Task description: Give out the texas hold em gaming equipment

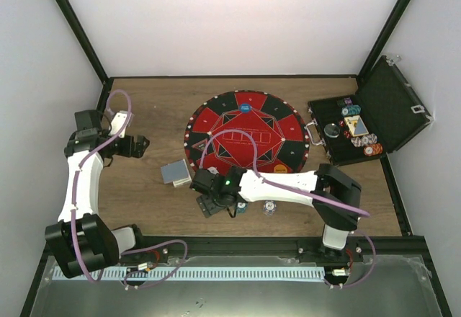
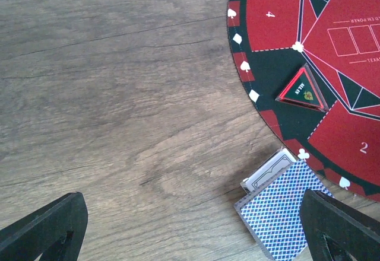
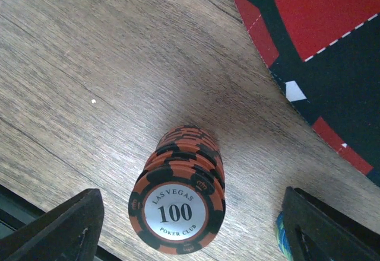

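Right wrist view: chip stack (image 3: 178, 204) free between open jaws

My right jaws stand wide apart and hold nothing. The brown chip stack stands on the bench (image 3: 89, 65) between them, touching neither side, near the mat (image 3: 332, 12) rim. My left jaws are fully open and empty; the card deck (image 2: 285, 213) lies beside the mat.

Top chip (image 3: 177, 213) of an orange-and-black stack: its white centre reads "LAS VEGAS", "100", "POKER CLUB". On the red-and-black mat (image 2: 267, 41), white numerals "4" and "2" mark two red segments. Partial words "EM POKER" and "TEXA" sit by the centre boxes. A triangle marker (image 2: 303, 87) on the mat reads "ALL IN". White card-suit signs dot the mat's rim.
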